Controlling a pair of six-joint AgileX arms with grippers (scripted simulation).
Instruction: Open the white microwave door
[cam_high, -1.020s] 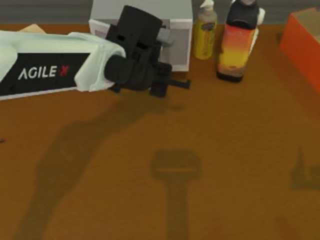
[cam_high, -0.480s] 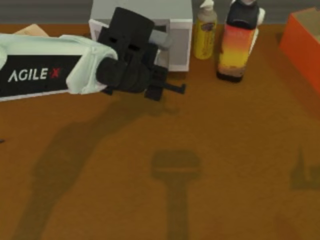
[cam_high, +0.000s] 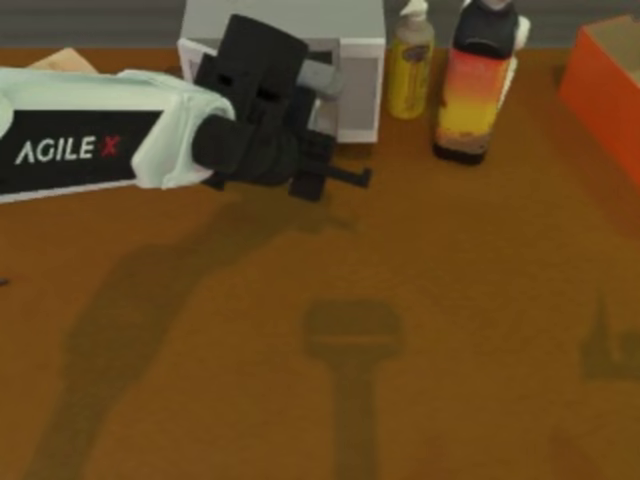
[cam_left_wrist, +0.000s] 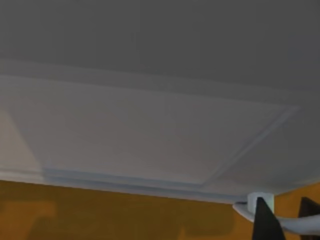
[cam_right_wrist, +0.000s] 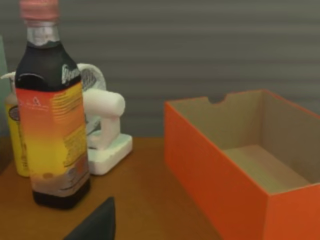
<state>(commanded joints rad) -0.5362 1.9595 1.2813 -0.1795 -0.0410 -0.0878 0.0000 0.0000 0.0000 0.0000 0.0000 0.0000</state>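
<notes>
Here, from above, my left end effector (cam_high: 345, 177) sits low at the front of the white microwave (cam_high: 285, 25), which stands at the back of the counter (cam_high: 450, 300), left of centre. My left arm crosses in from the left and hides most of the microwave door (cam_high: 350, 95). Right of the microwave stand a yellow squeeze bottle (cam_high: 411, 65), a dark sauce bottle (cam_high: 475, 80) and an orange box (cam_high: 605, 85).

In the left wrist view, the microwave door (cam_left_wrist: 150, 135) fills the picture, very close, and a pale handle-like piece (cam_left_wrist: 260, 202) lies just beside my dark fingertips (cam_left_wrist: 262, 222). I cannot tell whether they are apart or together.

In the right wrist view, my right arm is parked near the sauce bottle (cam_right_wrist: 52, 115) and the open orange box (cam_right_wrist: 240, 160); its fingers' state is unclear.

I judge the risk is slipping off the handle, or dragging the whole oven forward if I pull off-axis.
</notes>
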